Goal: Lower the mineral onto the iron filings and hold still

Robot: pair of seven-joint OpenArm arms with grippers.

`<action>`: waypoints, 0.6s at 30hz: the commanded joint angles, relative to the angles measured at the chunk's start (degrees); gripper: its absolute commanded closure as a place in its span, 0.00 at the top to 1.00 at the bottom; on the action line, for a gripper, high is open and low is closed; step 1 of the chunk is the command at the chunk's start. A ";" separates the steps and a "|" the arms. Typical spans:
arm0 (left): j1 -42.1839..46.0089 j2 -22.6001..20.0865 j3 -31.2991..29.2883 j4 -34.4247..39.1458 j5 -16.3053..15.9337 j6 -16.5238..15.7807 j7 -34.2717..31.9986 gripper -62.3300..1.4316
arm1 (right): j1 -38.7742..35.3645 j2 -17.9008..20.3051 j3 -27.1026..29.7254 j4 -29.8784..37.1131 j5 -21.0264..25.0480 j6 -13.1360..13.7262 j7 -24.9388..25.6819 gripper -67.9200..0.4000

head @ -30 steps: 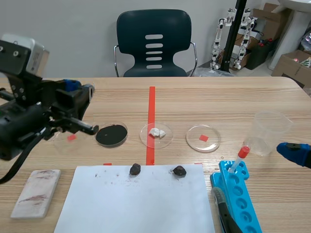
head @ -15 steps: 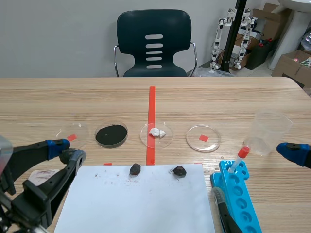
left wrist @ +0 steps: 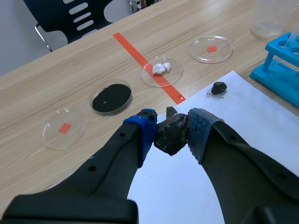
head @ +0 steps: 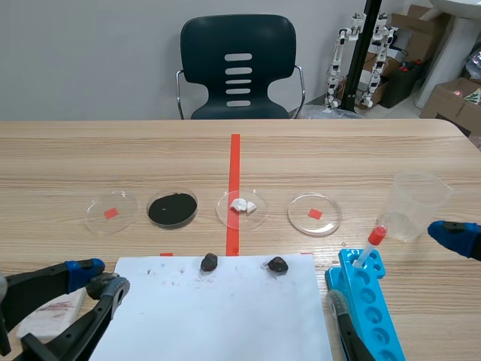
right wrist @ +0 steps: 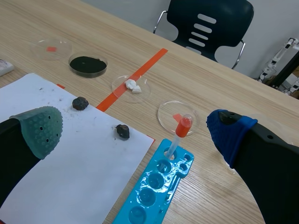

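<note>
My left gripper point(left wrist: 172, 130) is shut on a dark lumpy mineral point(left wrist: 171, 135), pressed between its blue pads. In the scene view this gripper point(head: 100, 277) is low at the table's front left corner, by the edge of the white paper point(head: 210, 316). The iron filings are a black disc in a clear dish point(head: 172, 209), point(left wrist: 111, 98), well ahead of the held mineral. My right gripper point(right wrist: 133, 126) stands open with nothing in it, near the blue rack point(right wrist: 156, 186); only its blue pad point(head: 455, 237) shows in the scene view.
Two more dark rocks point(head: 209, 262) point(head: 277, 264) lie at the paper's far edge. Along the filings' row stand a dish of white pieces point(head: 242, 207) and two dishes with red squares point(head: 111, 212) point(head: 314, 214). At the right stands a plastic cup point(head: 417, 203). A white tile point(head: 52, 308) lies front left.
The left arm has dropped from high at the left, near the dishes, down to the table's front left corner. The right arm has not moved.
</note>
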State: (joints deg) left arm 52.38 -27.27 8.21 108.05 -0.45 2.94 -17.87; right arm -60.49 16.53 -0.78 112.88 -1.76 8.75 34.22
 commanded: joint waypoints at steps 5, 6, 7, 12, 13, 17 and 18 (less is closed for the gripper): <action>-0.33 0.26 0.28 0.81 -0.33 0.33 -0.57 0.20 | 0.66 0.13 0.33 1.11 0.46 -0.17 0.81 0.96; -0.33 0.26 0.28 0.81 -0.35 0.33 -0.52 0.20 | 0.66 0.13 0.33 1.11 0.46 -0.17 0.81 0.96; -0.33 0.26 0.28 0.81 -0.35 0.33 -0.52 0.20 | 0.66 0.13 0.33 1.11 0.46 -0.17 0.81 0.96; -0.35 0.26 0.28 0.81 -0.35 0.33 -0.55 0.20 | 0.66 0.13 0.33 1.11 0.46 -0.17 0.81 0.96; -0.35 0.26 0.28 0.81 -0.35 0.33 -0.55 0.20 | 0.66 0.13 0.33 1.11 0.46 -0.17 0.81 0.96; -0.35 0.26 0.28 0.81 -0.35 0.33 -0.55 0.20 | 0.66 0.13 0.33 1.11 0.46 -0.17 0.81 0.96; -0.35 0.26 0.28 0.81 -0.35 0.33 -0.55 0.20 | 0.66 0.13 0.33 1.11 0.46 -0.17 0.81 0.96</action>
State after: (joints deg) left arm 52.36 -27.29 8.21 108.05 -0.45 2.94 -17.41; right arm -60.49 16.53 -0.78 112.88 -1.76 8.75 34.22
